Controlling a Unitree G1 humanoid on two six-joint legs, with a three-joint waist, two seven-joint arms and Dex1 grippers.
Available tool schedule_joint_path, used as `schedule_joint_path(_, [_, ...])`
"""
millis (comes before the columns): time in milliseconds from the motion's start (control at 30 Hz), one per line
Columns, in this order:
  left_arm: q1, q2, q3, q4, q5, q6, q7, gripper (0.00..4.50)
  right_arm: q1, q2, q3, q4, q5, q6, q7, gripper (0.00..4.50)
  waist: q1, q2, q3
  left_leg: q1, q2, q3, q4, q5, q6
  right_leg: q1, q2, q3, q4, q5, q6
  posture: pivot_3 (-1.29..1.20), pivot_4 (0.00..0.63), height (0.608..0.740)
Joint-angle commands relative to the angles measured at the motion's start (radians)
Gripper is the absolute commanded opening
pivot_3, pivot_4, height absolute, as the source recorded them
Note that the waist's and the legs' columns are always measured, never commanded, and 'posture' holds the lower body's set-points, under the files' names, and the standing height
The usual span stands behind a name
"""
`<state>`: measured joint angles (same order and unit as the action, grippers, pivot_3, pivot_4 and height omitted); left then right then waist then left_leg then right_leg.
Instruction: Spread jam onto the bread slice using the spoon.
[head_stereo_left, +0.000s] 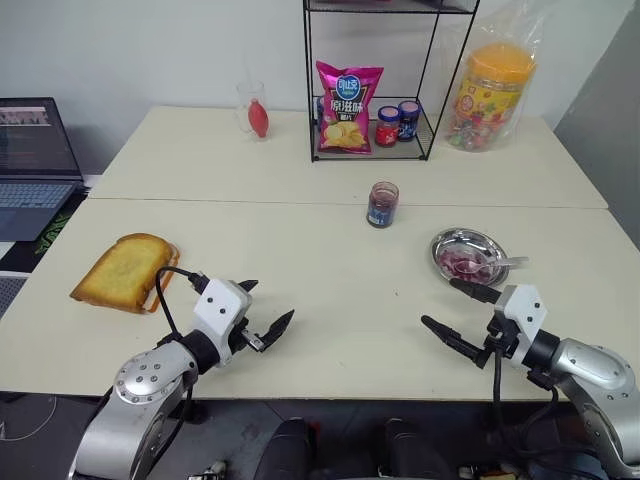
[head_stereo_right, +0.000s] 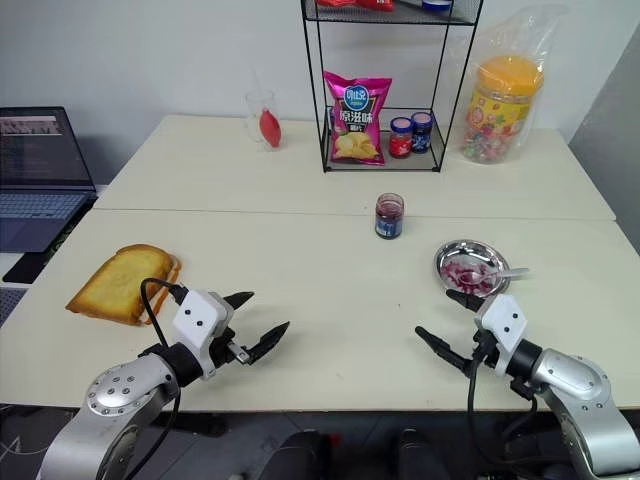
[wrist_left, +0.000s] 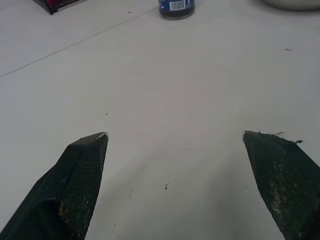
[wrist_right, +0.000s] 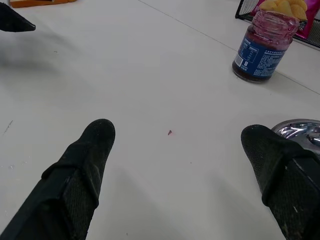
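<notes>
The golden-brown bread slice (head_stereo_left: 125, 270) lies at the table's left edge. A small blue-labelled jam jar (head_stereo_left: 382, 204) with no lid stands mid-table. Right of it, a round metal dish (head_stereo_left: 447, 243) holds red-purple jam (head_stereo_left: 461, 264), and the clear plastic spoon (head_stereo_left: 507, 262) rests in it, its handle over the right rim. My left gripper (head_stereo_left: 268, 302) hovers open and empty near the front edge, right of the bread. My right gripper (head_stereo_left: 440, 303) is open and empty just in front of the dish. The right wrist view shows the jar (wrist_right: 260, 47) and the dish rim (wrist_right: 300, 131).
A black wire rack (head_stereo_left: 312, 90) at the back holds a pink chips bag (head_stereo_left: 348, 105) and two lidded jars (head_stereo_left: 398, 122). A bagged candy jar (head_stereo_left: 490, 95) stands right of it, a glass (head_stereo_left: 255, 110) left of it. A laptop (head_stereo_left: 35, 165) sits beyond the left edge.
</notes>
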<state>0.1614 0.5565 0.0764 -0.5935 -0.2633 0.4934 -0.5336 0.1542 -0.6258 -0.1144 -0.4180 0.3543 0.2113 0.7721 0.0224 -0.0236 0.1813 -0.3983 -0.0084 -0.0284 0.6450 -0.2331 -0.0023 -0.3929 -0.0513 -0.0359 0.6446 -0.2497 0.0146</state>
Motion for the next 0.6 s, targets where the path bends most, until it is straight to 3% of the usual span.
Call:
schedule_joint_path(33, [-0.001,0.011,0.004,-0.035,0.006,-0.026,-0.007,4.50,-0.008,0.000,-0.003,-0.026,0.009,-0.003,0.001,4.48,0.000,0.000,0.000,0.000,0.000,0.000,0.000,0.000,0.000,0.000,0.000,0.000,0.000,0.000,0.000,0.00,0.150,0.740])
schedule_joint_path(500, [0.007,0.020,-0.002,-0.037,0.047,-0.023,0.011,4.50,0.008,0.012,0.009,-0.024,0.009,-0.008,0.010,4.48,0.000,0.000,0.000,0.000,0.000,0.000,0.000,0.000,0.000,0.000,0.000,0.000,0.000,0.000,0.000,0.00,0.150,0.740])
schedule_joint_path(600, [-0.008,0.007,0.005,-0.017,0.053,-0.090,0.008,4.50,0.014,0.015,0.013,-0.028,0.004,-0.007,0.005,4.48,0.000,0.000,0.000,0.000,0.000,0.000,0.000,0.000,0.000,0.000,0.000,0.000,0.000,0.000,0.000,0.00,0.150,0.740])
